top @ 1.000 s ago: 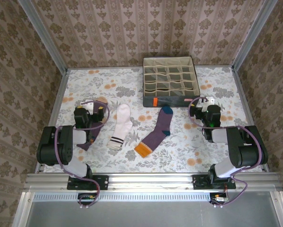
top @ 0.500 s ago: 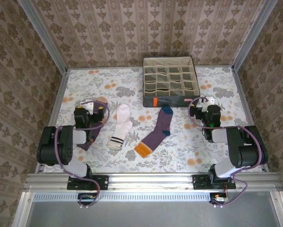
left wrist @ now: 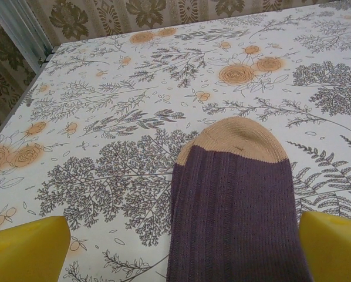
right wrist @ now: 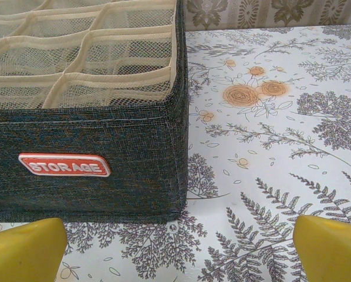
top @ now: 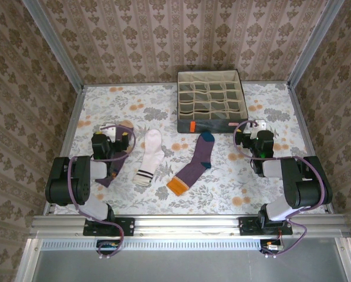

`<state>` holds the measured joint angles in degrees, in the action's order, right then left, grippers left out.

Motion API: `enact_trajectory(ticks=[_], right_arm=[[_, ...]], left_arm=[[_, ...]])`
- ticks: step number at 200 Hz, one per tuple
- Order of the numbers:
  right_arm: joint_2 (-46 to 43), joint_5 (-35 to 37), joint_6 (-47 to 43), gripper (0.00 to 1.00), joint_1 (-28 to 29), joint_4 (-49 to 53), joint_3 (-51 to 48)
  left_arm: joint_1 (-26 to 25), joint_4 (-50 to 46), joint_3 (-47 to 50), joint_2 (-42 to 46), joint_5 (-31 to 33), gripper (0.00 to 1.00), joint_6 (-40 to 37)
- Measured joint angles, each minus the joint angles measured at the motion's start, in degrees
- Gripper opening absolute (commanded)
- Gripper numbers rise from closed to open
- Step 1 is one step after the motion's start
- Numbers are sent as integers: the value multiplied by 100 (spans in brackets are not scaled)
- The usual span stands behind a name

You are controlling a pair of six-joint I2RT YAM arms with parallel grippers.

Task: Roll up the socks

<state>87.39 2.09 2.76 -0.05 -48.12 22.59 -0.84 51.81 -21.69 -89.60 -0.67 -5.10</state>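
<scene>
Ribbing lines the tan-toed purple sock (left wrist: 234, 217), flat near the table's (top: 134, 100) left edge under the wide-open left gripper (left wrist: 178, 249); white sock (top: 149, 157) and orange-cuffed purple sock (top: 193, 164) lie mid-table; right gripper (right wrist: 178, 247) gapes empty by the mesh-celled box (right wrist: 93, 135).

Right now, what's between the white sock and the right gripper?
The purple sock with the orange cuff lies flat between the white sock and the right gripper, seen in the top external view.

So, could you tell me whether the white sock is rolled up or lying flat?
Lying flat, unrolled: the white sock is stretched out full length on the table, striped cuff at the near end, toe pointing away.
</scene>
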Motion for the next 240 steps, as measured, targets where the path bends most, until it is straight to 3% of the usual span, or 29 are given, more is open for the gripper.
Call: enact_trajectory(ticks=[31,55,105,126,148,190,210,240], right_arm=[[-76,24,7,98,0,393,146],[-514,42,48,95,0,1567,680],[-1370,190,389,86,358,3936,2142],[-1545,404,616,74,1180,4634,2249],[-1414,498,970,64,2492,5222,2275],[-297,713,1491,62,4937,5834,2653],[192,911,1558,62,5646,6192,2793],[603,1104,1526,59,6273,6640,3165]], left_arm=[[90,0,-9,0,-68,100,59],[90,-76,-9,98,-66,100,92],[2,-1547,-479,1283,7,100,216],[-59,-2396,-953,1762,-127,100,555],[-258,-3064,-1300,2074,-299,100,894],[-896,-4277,-1510,2164,-695,100,1453],[-1115,-4712,-1508,2164,-861,100,1620],[-1327,-5246,-1502,2177,-1005,100,1757]])
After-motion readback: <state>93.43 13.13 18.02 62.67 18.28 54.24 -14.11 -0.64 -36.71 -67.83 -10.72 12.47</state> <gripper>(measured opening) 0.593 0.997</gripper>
